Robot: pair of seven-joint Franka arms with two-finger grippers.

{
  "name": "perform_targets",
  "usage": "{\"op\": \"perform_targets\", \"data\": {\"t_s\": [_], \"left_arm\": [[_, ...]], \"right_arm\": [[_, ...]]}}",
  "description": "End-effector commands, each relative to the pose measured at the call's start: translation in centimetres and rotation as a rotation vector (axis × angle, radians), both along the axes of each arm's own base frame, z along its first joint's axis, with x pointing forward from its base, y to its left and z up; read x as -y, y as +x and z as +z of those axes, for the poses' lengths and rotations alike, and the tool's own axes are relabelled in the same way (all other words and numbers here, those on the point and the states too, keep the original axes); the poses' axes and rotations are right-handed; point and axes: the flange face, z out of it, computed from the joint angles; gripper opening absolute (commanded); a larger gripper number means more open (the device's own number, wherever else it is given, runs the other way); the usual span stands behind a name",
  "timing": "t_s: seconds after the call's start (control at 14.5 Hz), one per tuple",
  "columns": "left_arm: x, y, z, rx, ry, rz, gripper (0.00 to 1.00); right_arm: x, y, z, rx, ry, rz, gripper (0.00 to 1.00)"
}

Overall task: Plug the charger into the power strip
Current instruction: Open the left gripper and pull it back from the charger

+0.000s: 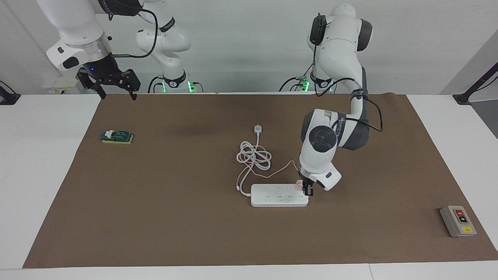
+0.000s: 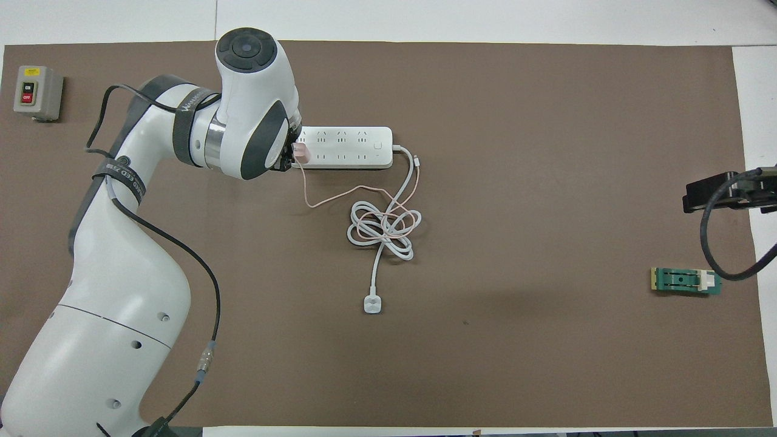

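- Facing view is showing the left gripper [image 1: 307, 189] down at the strip [image 1: 278, 195], at the end toward the left arm's side of the table.
- Its fingers are sitting against the charger [image 1: 298, 185], a small pink cube; whether they are pinching it or slackening off I cannot tell from where I am standing.
- The charger is resting on the strip's top face, at the corner nearer the robots, and it is looking seated there rather than hanging above it.
- Overhead, the left arm's wrist is covering most of that gripper, and only a pink edge of the charger [image 2: 300, 152] is peeking out beside the strip [image 2: 346, 147].
- A thin pink cable [image 1: 278, 171] is trailing from the charger toward the robots and running into a loose coil [image 1: 253, 156] of white cord lying on the mat [image 1: 175, 217].
- The thick white cord is leaving the strip's other end, looping through that coil and ending in a small white plug [image 1: 257, 128] lying flat, nearer the robots than the strip.
- The right gripper [image 1: 115, 93] is hanging high over the mat's corner at the right arm's end, waiting, with its fingers spread wide and nothing between them.
- A small green block [image 1: 116, 136] is lying on the mat near that corner, well apart from the strip.
- A grey switch box [image 1: 458, 221] with a red switch and a yellow label is sitting at the left arm's end, farther from the robots than the strip.
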Motion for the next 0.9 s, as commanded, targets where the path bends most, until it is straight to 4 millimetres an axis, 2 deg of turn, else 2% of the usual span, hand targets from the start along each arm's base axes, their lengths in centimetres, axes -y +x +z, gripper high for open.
{"op": "perform_targets", "data": {"t_s": [0.0, 0.28, 0.55, 0.69, 0.83], "left_arm": [[-2.2, 0.0, 4.3, 0.005, -0.019, -0.027, 0.98], [-4.2, -0.4, 8.8, 0.008, -0.043, -0.039, 1.0], [-6.7, -1.1, 14.1, 0.033, -0.06, -0.225, 1.0], [-9.0, -2.2, 17.1, 0.002, -0.06, -0.395, 1.0], [-13.4, -3.0, 20.7, 0.0, -0.072, -0.527, 1.0]], "right_arm": [[-0.1, -0.4, 0.3, 0.013, -0.004, -0.003, 1.0], [-0.3, -0.4, 0.2, 0.012, -0.002, 0.001, 1.0], [-0.5, -0.4, 0.2, 0.013, 0.023, 0.0, 1.0], [-0.6, -0.4, 0.2, 0.013, 0.025, 0.001, 1.0], [-0.6, -0.4, 0.3, 0.015, 0.025, 0.001, 1.0]]}}
